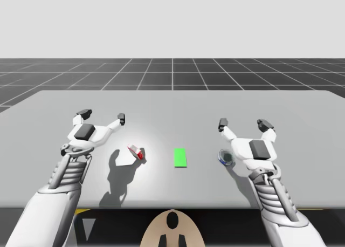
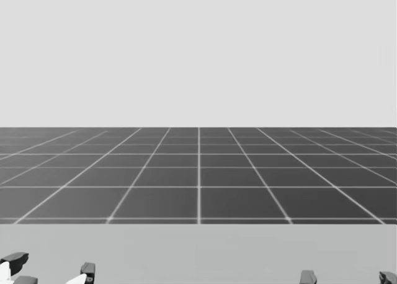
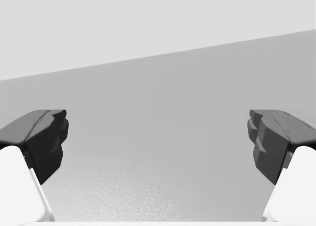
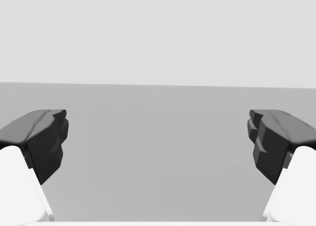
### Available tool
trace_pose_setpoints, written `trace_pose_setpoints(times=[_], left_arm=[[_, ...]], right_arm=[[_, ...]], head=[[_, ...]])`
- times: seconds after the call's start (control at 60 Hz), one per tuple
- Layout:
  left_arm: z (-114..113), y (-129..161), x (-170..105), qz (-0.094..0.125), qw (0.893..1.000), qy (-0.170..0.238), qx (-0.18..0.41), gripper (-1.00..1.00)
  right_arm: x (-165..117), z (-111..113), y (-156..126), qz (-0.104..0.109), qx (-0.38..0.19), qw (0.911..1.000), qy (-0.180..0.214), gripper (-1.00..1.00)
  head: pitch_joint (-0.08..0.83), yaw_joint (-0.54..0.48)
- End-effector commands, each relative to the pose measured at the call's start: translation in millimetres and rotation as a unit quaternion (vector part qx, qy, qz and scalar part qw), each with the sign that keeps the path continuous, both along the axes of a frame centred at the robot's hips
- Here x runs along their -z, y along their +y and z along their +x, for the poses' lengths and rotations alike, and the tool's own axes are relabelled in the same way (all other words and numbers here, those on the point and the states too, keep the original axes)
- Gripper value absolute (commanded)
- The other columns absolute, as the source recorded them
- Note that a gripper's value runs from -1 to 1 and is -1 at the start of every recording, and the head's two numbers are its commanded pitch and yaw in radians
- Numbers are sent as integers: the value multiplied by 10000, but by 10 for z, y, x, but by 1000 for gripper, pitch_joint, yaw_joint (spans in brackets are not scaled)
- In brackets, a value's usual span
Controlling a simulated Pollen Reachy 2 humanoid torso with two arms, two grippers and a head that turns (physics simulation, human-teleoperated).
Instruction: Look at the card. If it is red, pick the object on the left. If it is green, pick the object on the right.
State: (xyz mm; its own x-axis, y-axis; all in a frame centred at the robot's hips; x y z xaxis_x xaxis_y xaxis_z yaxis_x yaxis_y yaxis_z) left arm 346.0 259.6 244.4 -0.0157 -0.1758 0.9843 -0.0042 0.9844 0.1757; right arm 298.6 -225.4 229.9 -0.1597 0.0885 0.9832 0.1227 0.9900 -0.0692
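The flat green card sends us to the right.
Right of the card on the grey table, the small round blue object lies by our right wrist, short of our right hand, whose fingers stand spread and empty beyond it.

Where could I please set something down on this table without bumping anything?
The table is bare across its far half, beyond the left hand and right hand, and between them. Crowded: the near row of red-and-white object, green card and blue object.
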Motion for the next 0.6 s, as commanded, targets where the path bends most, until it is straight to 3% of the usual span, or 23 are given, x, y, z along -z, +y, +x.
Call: trace_pose_setpoints(times=[0.017,0.117,0.317,0.6], left_arm=[[-3,6,-6,5,10000,-15,-6,-1000],[-4,11,-12,-4,10000,-19,-14,-1000],[1,16,-7,20,10000,-11,-11,-1000],[6,6,-8,118,9999,-5,22,-1000]], right_arm=[[28,-19,58,65,285,9995,-120,-1000],[1,-27,57,128,-89,9998,-142,-1000],[-9,-8,43,97,52,9999,9,-1000],[19,17,33,-44,5,10000,57,-1000]], head=[[11,4],[51,4],[273,-8],[509,-44]])
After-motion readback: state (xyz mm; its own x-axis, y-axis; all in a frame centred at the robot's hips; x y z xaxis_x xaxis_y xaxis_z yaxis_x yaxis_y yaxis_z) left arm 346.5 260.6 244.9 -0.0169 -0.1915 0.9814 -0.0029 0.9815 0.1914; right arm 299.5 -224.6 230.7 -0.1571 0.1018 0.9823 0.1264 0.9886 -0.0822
